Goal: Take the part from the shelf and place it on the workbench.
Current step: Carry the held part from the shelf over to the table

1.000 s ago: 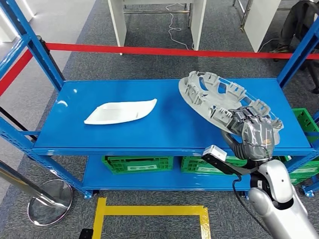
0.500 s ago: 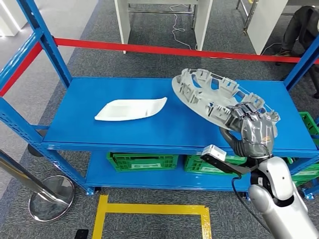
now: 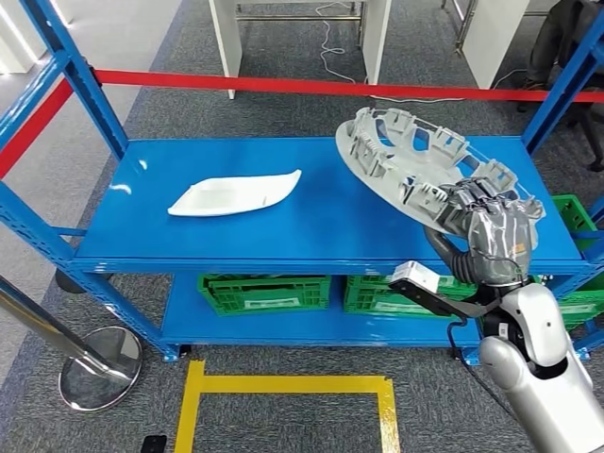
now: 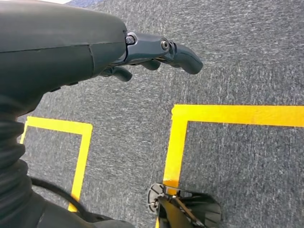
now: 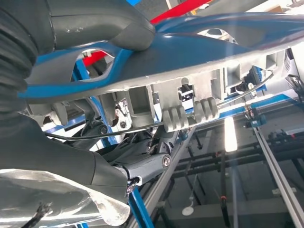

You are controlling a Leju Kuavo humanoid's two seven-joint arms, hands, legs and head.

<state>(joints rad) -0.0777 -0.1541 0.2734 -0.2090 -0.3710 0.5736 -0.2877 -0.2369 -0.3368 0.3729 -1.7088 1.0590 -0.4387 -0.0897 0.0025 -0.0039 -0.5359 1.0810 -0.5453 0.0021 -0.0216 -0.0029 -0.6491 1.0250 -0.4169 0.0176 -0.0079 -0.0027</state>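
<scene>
One grey part (image 3: pixel 426 175) is gripped at its near edge by the right hand (image 3: pixel 492 236), its long axis running up and away leftward from that hand, tilted above the blue shelf (image 3: pixel 235 241). Left hand (image 4: pixel 143 50) hangs over the floor, fingers loosely extended, holding nothing.

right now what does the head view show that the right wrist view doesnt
Head view alone: the whole blue shelf, the white part lying flat on it, green crates on the lower level, the red barrier tape and yellow floor tape. Right wrist view alone: the close underside of the grey part, plus ceiling lights behind. Both share the grey ribbed part held by the right hand, tilted up off the shelf.
</scene>
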